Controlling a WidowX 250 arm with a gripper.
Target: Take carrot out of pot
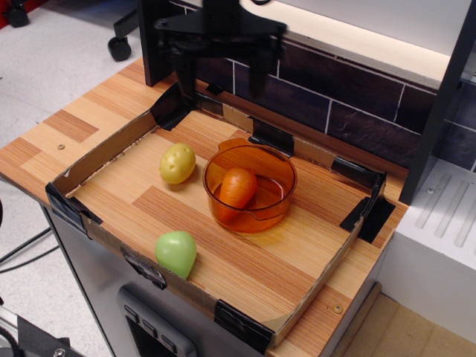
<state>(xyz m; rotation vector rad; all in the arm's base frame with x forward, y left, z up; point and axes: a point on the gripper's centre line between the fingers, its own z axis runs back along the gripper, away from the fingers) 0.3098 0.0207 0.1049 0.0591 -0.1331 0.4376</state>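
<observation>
The orange toy carrot (236,187) lies inside the round translucent orange pot (277,212), which stands near the middle of the cardboard-edged tray. My black gripper (222,83) hangs above the tray's back edge, behind and above the pot. Its two fingers (186,74) point down and stand wide apart, with nothing between them. It is clear of the pot and carrot.
A yellow toy potato (178,163) lies left of the pot. A light-green rounded toy (177,253) sits by the tray's front wall (104,232). A dark tiled wall (342,100) runs behind, and a white unit (439,223) stands at the right.
</observation>
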